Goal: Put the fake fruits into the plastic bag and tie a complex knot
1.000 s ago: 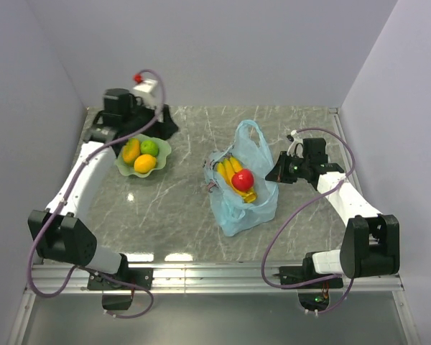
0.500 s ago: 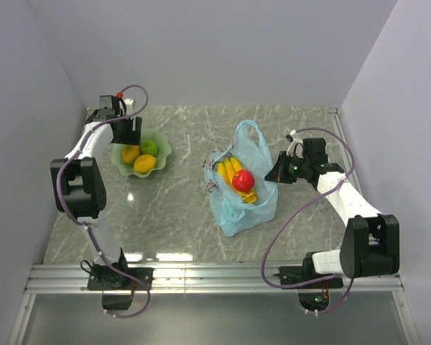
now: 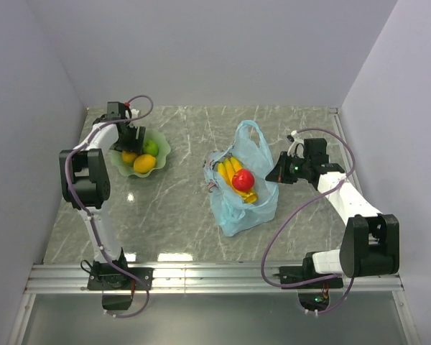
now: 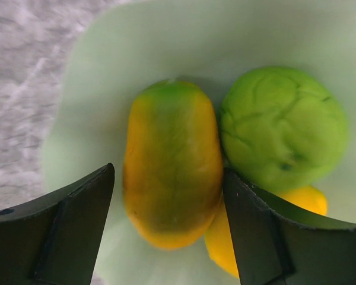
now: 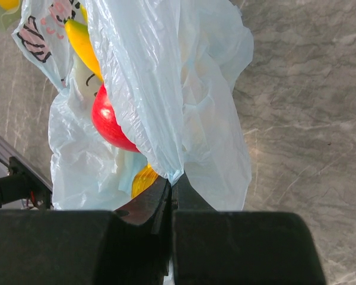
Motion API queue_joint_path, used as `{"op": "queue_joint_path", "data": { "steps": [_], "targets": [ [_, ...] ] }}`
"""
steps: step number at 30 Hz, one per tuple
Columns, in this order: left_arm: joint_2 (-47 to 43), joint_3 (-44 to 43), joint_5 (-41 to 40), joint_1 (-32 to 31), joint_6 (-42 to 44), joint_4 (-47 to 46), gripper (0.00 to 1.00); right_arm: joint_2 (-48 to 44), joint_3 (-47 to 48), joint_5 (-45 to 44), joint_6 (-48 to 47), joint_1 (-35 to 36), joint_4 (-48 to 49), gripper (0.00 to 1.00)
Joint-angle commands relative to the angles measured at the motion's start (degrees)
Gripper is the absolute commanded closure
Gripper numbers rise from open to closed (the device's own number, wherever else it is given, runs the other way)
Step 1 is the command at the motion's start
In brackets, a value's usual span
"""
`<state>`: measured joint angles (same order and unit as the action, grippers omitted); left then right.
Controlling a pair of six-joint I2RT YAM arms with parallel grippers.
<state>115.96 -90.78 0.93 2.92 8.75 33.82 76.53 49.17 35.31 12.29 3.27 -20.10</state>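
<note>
Yellow-orange fruit (image 4: 172,154) lies in the pale green dish (image 4: 95,71) by the counter's (image 3: 179,208) far-left corner, left fingers (image 4: 71,231) spread wide astride it: I'd centre, clear the green fruit (image 4: 282,127), then close gently; right fingers (image 5: 166,205) pinch the plastic bag (image 5: 166,89) rim nearer the right edge.

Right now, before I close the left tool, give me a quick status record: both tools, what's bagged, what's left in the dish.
Left tool: open over the dish, one finger each side of the oblong orange-yellow fruit
Right tool: shut on the plastic bag, pinching a fold
In bag: banana bunch, red apple
In dish: that oblong fruit, green fruit, yellow fruit partly under them
Knot: none yet
</note>
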Motion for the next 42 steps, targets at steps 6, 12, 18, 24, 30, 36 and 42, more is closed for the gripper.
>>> {"op": "queue_joint_path", "data": {
  "steps": [6, 12, 18, 24, 30, 36, 42],
  "targets": [
    [-1.2, -2.4, -0.1, -0.1, -0.4, 1.4, 0.39, 0.3, 0.0, 1.0, -1.0, -0.8, 1.6, 1.0],
    [-8.8, -9.7, 2.4, -0.3, -1.1, 4.4, 0.63, 0.3, -0.6, 1.6, -0.6, -0.9, 1.6, 1.0],
    [-19.2, -7.2, 26.8, -2.5, -1.5, 0.7, 0.62, 0.4, 0.1, 1.5, 0.7, -1.0, 1.8, 1.0],
    [-28.2, 2.7, 33.6, -20.0, -7.3, -14.3, 0.64, 0.5, 0.4, 0.8, 1.9, -1.1, 2.6, 1.0],
    [-25.5, 6.9, 29.7, -38.2, -15.6, -24.3, 0.66, 1.7, 1.4, 2.4, 3.1, -1.3, 2.6, 1.0],
    [-19.5, 10.5, 24.3, -49.7, -17.8, -32.8, 0.65, 1.4, 1.1, 3.8, 4.1, -1.9, 3.0, 1.0],
    [-12.9, 12.4, 26.2, -55.0, -19.6, -33.4, 0.64, 1.5, 1.5, 6.2, 5.6, -3.0, 2.9, 1.0]
  ]
}}
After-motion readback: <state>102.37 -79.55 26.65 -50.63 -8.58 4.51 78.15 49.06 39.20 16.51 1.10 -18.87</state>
